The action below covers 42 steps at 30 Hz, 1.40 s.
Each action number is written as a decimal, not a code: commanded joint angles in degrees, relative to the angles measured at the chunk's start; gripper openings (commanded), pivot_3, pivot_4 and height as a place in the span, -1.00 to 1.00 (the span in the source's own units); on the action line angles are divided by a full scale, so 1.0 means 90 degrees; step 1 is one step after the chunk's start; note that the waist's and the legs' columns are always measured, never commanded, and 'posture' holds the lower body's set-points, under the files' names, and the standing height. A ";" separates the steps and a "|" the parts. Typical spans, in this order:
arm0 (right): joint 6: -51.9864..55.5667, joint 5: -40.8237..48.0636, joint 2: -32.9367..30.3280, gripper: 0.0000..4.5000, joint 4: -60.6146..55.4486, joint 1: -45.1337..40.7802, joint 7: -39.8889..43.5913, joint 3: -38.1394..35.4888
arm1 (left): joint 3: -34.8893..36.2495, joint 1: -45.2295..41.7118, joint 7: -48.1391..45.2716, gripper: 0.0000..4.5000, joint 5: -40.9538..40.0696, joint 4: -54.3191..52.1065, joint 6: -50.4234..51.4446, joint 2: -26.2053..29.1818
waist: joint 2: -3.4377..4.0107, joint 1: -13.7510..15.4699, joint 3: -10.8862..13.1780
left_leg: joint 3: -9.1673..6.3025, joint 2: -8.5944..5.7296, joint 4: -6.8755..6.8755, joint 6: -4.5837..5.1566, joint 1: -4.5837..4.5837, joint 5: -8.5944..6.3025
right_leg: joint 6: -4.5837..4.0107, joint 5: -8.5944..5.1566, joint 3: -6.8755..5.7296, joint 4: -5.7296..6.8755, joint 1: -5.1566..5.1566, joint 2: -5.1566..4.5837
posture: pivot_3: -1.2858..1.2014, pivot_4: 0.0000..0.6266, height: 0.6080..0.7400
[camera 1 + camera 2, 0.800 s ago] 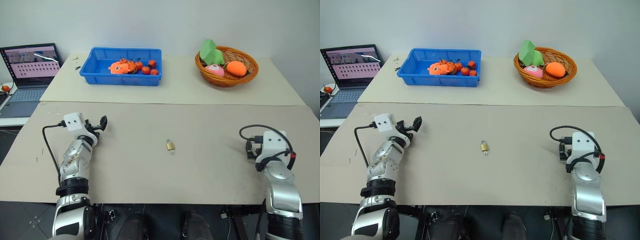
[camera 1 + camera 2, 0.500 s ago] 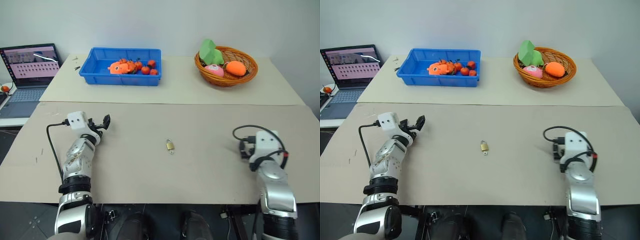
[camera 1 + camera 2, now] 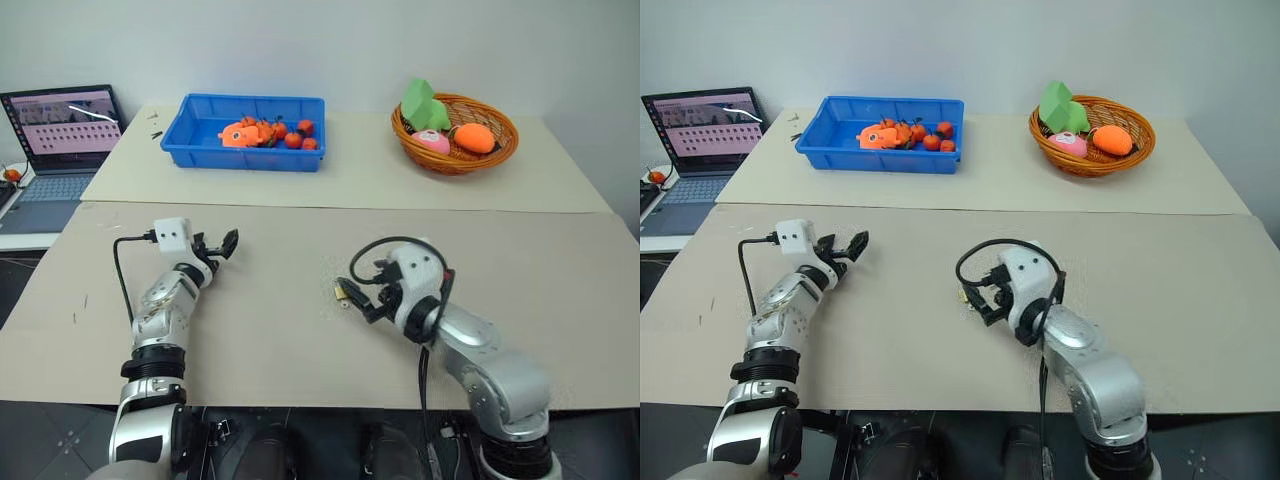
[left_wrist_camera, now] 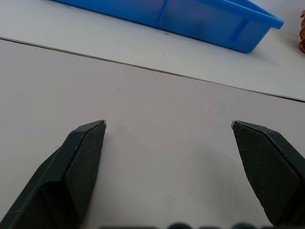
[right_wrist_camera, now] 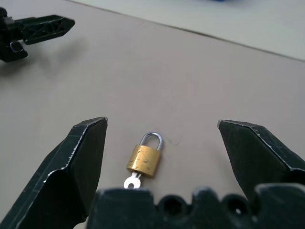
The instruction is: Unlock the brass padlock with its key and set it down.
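The brass padlock lies flat on the beige table, its silver shackle pointing away from my right gripper. The key sticks out from its bottom end. My right gripper is open just behind the padlock, one finger on each side of it and touching neither; from the head it sits mid-table beside the padlock. My left gripper hovers open over bare table at the left, nothing between its fingers, well away from the lock.
A blue bin with orange toys sits at the far left, and a wicker basket of toy food at the far right. A laptop stands off the table's left side. A seam crosses the table ahead of both grippers.
My right arm has swung from the table's right side leftward to the padlock. My left gripper has edged a little forward and to the right.
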 commanded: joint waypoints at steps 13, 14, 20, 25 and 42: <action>0.1942 -0.0868 0.0678 0.94 -0.0209 -0.1144 -0.1272 0.0860 | -0.0585 0.0277 -0.0741 1.00 -0.0313 -0.2443 0.1773 0.0678 | 0.0000 -0.0037 0.0000 | 0.0001 0.0000 -0.0013 -0.0011 -0.0006 0.0005 | 0.0000 0.0000 -0.0004 0.0001 -0.0010 0.0005 | 0.03 -0.52 0.28; 0.1980 -0.0852 0.0666 0.94 -0.0199 -0.1166 -0.1243 0.0898 | -0.0636 0.0291 -0.0835 1.00 -0.0294 -0.2502 0.1797 0.0740 | 0.0000 -0.0038 0.0000 | 0.0002 0.0000 -0.0012 -0.0013 -0.0006 0.0006 | 0.0000 0.0000 -0.0005 0.0002 -0.0009 0.0006 | 0.03 -0.52 0.28; 0.1666 -0.0826 0.0985 0.94 0.0291 -0.0959 -0.1232 0.1160 | -0.0593 0.0241 -0.0832 1.00 -0.0316 -0.2473 0.1921 0.0739 | 0.0000 -0.0060 0.0000 | 0.0001 0.0000 -0.0015 -0.0020 -0.0002 0.0010 | -0.0003 -0.0002 -0.0004 0.0000 -0.0011 0.0013 | 0.03 -0.52 0.28; 0.1280 -0.0834 0.1184 0.94 0.0632 -0.0823 -0.1166 0.1066 | -0.0479 0.0438 -0.0730 1.00 -0.0306 -0.2494 0.1801 0.0647 | 0.0000 -0.0099 0.0000 | 0.0004 -0.0003 -0.0034 -0.0026 0.0000 0.0014 | -0.0004 -0.0002 -0.0004 -0.0003 -0.0012 0.0015 | 0.03 -0.52 0.28; 0.0376 -0.0936 0.0896 0.94 0.1495 -0.0743 -0.0905 0.0753 | -0.1654 0.1850 -0.5288 1.00 -0.0328 -0.3345 -0.0034 0.2652 | 0.0000 -0.0182 0.0000 | 0.0013 0.0009 -0.0086 -0.0058 0.0035 0.0032 | -0.0031 -0.0022 0.0003 -0.0015 -0.0019 0.0016 | 0.03 -0.52 0.28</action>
